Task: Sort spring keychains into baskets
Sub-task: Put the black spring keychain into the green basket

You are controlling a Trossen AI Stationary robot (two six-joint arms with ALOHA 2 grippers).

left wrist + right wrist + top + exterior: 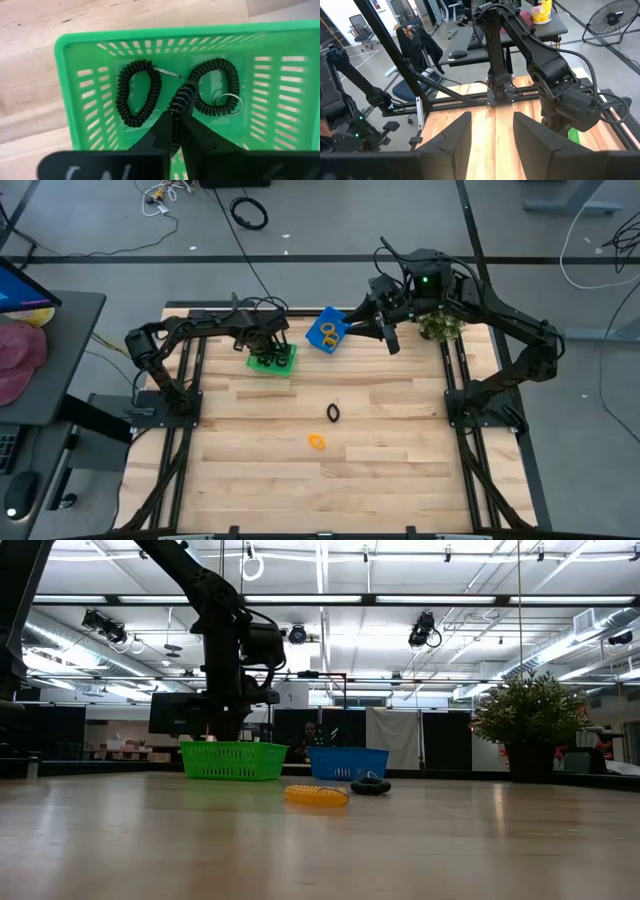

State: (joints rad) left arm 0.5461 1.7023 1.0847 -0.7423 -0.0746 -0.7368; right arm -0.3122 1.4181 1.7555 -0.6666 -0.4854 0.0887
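Left gripper: hanging over the green basket, fingers pinching a black keychain above 2 black ones already lying inside.
Snag risk: the coil may be clinging to a finger on release.
Table: 1 orange keychain and 1 black are waiting.
Right gripper: idling with fingers apart, raised near the blue basket.

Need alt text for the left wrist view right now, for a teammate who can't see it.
The left gripper hangs over the green basket, fingers pinched on a black spring keychain. Two more black keychains lie on the basket floor; pale wooden table surrounds it.
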